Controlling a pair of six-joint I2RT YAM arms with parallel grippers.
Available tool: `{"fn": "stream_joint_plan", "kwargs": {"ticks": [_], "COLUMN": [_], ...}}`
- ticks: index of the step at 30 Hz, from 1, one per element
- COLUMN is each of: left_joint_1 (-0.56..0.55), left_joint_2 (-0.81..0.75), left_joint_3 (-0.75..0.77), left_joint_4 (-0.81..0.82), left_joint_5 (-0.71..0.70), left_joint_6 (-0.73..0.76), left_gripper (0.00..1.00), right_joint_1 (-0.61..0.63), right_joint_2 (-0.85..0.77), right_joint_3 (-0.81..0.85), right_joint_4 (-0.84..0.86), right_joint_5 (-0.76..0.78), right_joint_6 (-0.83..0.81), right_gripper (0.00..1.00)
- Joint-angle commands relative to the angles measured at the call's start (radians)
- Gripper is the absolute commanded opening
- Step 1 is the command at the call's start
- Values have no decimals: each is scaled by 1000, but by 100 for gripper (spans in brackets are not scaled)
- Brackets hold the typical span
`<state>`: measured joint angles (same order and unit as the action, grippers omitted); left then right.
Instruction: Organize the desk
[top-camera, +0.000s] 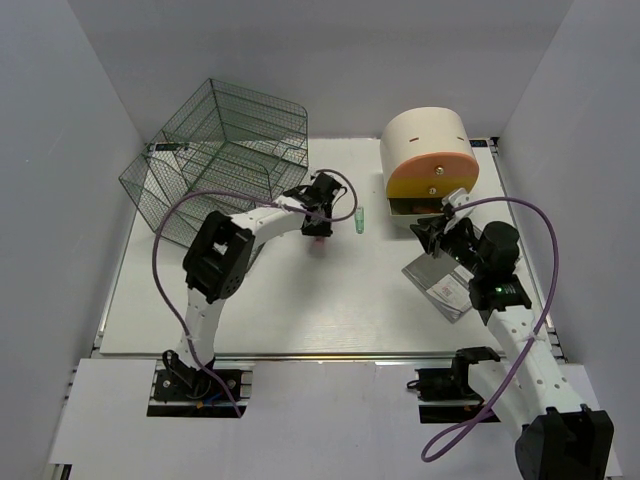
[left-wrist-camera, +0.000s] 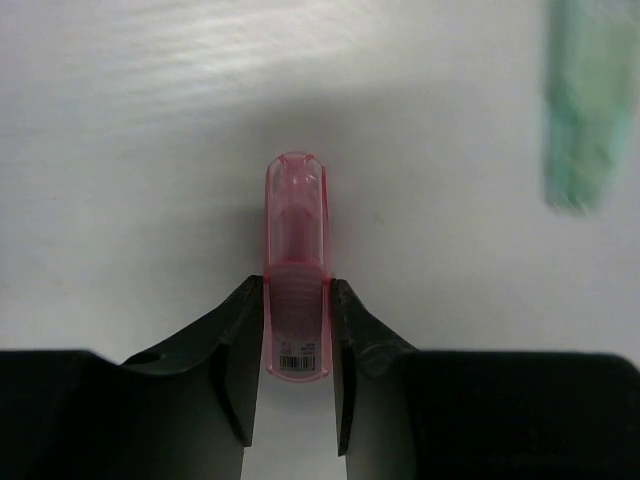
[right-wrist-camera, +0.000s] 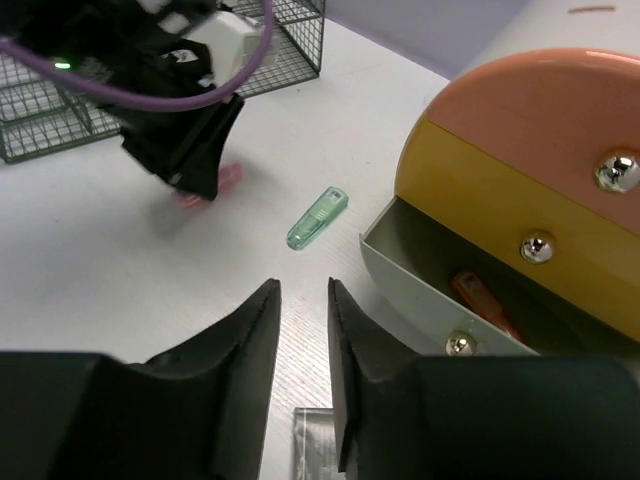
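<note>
The white desk carries a pink capped marker lying flat. My left gripper is shut on the marker's near end, one jaw against each side. In the top view this gripper is down near mid-back, with the pink marker at its tips. A green capped marker lies just to its right, loose, and also shows in the right wrist view. My right gripper is open by a narrow gap and empty, above the desk in front of the drawer box.
The cream-and-orange drawer box has its bottom drawer pulled open, with an orange item inside. A clear plastic packet lies under the right arm. A dark wire-mesh cage fills the back left.
</note>
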<state>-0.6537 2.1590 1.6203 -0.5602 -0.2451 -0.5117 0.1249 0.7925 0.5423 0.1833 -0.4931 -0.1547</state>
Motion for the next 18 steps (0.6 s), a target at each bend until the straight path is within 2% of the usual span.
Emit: {"fn": "stream_joint_plan", "kwargs": {"ticks": [1, 2, 3, 7, 9, 14, 18], "left_joint_1": [-21, -21, -21, -21, -30, -50, -72], "left_joint_2": [-207, -293, -332, -467, -513, -513, -392], "left_joint_3": [-63, -63, -250, -333, -342, -317, -235], "left_joint_4": [207, 302, 345, 476, 522, 713, 848], "left_joint_5": [343, 396, 485, 660, 751, 895, 931], "left_joint_6": [264, 338, 373, 542, 613, 703, 714], "left_gripper": [0, 0, 0, 0, 0, 0, 0], "right_joint_1": [-16, -22, -24, -50, -60, -96, -113], "right_joint_2": [-13, -10, -10, -12, -12, -13, -18], "right_joint_3": [7, 8, 10, 13, 16, 30, 31], "right_joint_4": [42, 42, 44, 50, 54, 56, 61], "right_joint_5": [36, 51, 60, 129, 178, 310, 347], "right_joint_6": [17, 26, 26, 47, 58, 87, 106], "right_gripper": [35, 34, 32, 8, 1, 0, 0]}}
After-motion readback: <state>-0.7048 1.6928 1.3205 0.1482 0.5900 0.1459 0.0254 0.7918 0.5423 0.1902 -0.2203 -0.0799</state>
